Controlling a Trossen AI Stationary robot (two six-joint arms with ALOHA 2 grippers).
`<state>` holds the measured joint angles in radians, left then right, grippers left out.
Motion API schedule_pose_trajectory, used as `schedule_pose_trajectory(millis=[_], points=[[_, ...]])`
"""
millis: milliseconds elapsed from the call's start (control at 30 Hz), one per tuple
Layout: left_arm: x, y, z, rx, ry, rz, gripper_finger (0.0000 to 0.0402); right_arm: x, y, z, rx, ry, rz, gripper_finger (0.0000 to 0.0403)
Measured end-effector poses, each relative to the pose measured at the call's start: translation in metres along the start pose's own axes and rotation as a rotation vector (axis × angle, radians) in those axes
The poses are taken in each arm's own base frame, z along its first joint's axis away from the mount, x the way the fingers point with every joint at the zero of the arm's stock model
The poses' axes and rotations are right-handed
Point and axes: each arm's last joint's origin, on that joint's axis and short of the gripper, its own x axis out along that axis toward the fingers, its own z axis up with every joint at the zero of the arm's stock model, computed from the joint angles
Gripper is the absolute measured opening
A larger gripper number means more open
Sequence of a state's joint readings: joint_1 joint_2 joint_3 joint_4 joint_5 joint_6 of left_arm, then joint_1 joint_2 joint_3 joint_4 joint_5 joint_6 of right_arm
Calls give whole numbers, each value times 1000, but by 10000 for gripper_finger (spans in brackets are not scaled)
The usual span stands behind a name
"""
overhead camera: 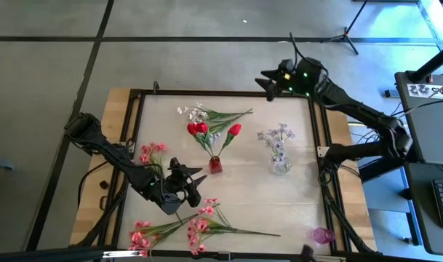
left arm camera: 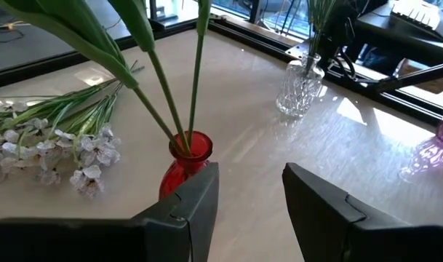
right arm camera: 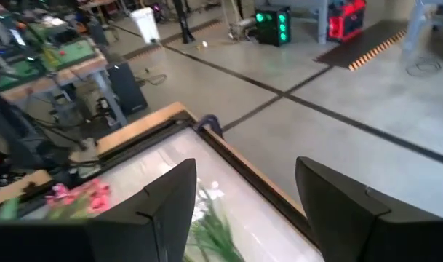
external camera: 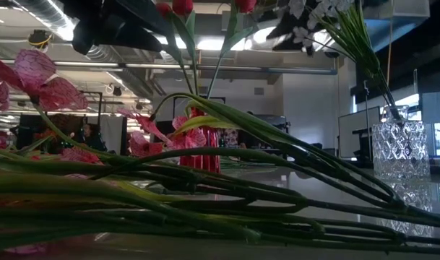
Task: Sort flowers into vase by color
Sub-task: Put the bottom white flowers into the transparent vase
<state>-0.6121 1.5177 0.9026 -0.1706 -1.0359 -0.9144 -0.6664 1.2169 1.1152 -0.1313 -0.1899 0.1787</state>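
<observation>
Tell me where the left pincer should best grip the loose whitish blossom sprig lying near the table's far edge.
Probably on the bare green stems of the whitish blossom sprig, midway, coming straight down from above. It lies flat, stems bunched and fanning away from the blossoms, clear of the red glass vase. The left pincer, open, hovers near that vase.

The counter [left arm camera: 257, 138] is smooth and pale with a soft sheen, edged in wood. Just ahead of the left jaws, the red vase [left arm camera: 186, 163] is glossy glass. Beyond it, the clear vase [left arm camera: 300, 86] is faceted cut glass. The jaws look matt dark plastic.
</observation>
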Motion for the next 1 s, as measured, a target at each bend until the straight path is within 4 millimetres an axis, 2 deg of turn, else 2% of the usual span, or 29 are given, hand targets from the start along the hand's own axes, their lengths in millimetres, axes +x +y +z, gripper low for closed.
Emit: schedule_pose_trajectory(millis=[200, 400, 567, 700, 1000], points=[[0, 0, 0, -1, -8, 6, 151, 36, -28, -16, 14, 50, -53, 234], [0, 0, 1, -3, -22, 15, 151, 78, -43, -52, -24, 193, -69, 234], [0, 0, 1, -8, -23, 13, 151, 101, -53, -77, -66, 288, -54, 234], [0, 0, 1, -9, -23, 13, 151, 112, -50, -92, -121, 347, 37, 234], [0, 0, 1, -21, -24, 13, 151, 133, -29, -121, -315, 426, 136, 234]])
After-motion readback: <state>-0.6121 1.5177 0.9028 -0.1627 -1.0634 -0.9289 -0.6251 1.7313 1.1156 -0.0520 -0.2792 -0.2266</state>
